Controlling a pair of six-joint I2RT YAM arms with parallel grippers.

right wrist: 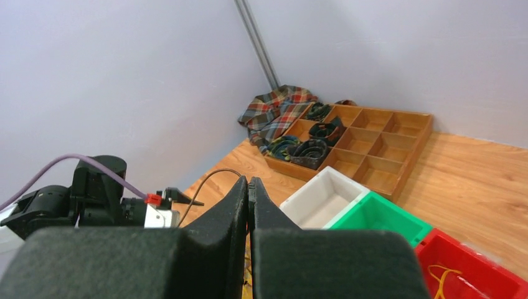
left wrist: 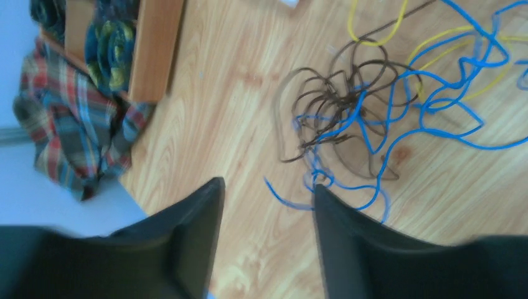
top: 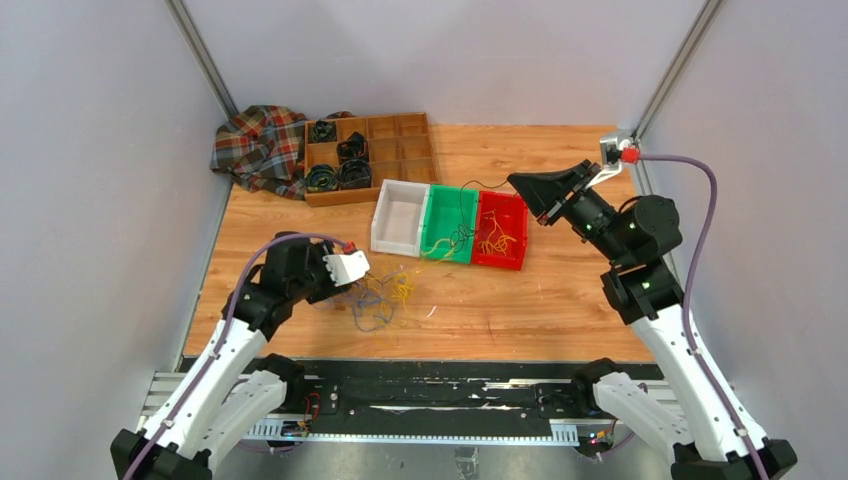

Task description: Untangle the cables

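Note:
A tangle of thin blue, yellow and dark cables (top: 378, 298) lies on the wooden table in front of my left arm. In the left wrist view, blue cable (left wrist: 436, 106) loops through brown cable (left wrist: 336, 93) and yellow cable (left wrist: 373, 40). My left gripper (top: 345, 283) (left wrist: 264, 190) hovers just short of the tangle, open, with nothing between its fingers. A blue strand lies by the right fingertip (left wrist: 324, 199). My right gripper (top: 535, 190) (right wrist: 248, 180) is raised over the bins, shut on a thin dark cable (right wrist: 205, 187) that arcs from its tip down toward the green bin.
White bin (top: 400, 215), green bin (top: 437, 215) with dark cables and red bin (top: 515, 215) with yellow cables stand side by side mid-table. A wooden compartment tray (top: 420, 160) with black coiled bundles and a plaid cloth (top: 260, 145) sit at the back left. Walls close both sides.

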